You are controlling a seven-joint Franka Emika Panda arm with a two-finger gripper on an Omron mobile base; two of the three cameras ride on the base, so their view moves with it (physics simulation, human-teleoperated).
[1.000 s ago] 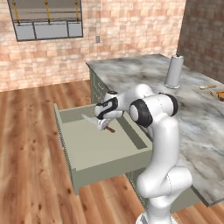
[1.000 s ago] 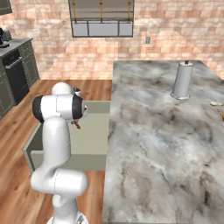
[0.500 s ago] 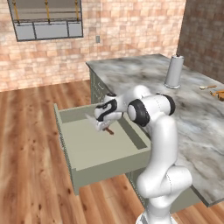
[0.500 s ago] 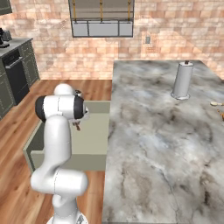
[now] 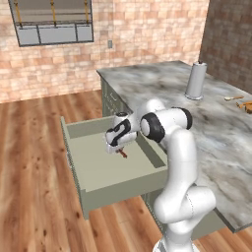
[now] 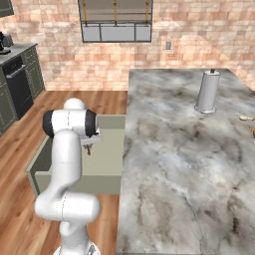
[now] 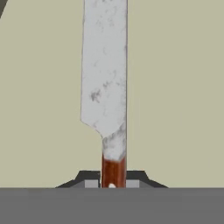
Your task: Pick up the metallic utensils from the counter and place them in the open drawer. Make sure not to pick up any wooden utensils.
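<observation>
Arm: white, bent at the elbow, forearm reaching down and sideways from the desk [image 5: 216,123] into the open drawer [image 5: 93,162].

Gripper [image 5: 114,145]: low over the drawer's pale floor, near the wall on the desk side; pinched tight on the reddish-brown handle of the knife [image 7: 105,78]. In the hand view the silvery blade runs straight away from the fingertips [image 7: 90,184] above the bare drawer floor; whether the blade touches the floor cannot be told.

Open drawer: pulled fully out from the desk's sage-green cabinets; most of its floor around the gripper lies bare, walls low, panelled front toward the wooden floor.

Desk, far end: grey cylinder [image 5: 195,80] upright; past it, at the left base view's edge, tan and orange utensils [image 5: 241,102], cut off and too small to tell apart. In the right base view the gripper's fingers show just below the arm's black-rimmed joint; a reddish tip [image 6: 89,150] shows below it.
</observation>
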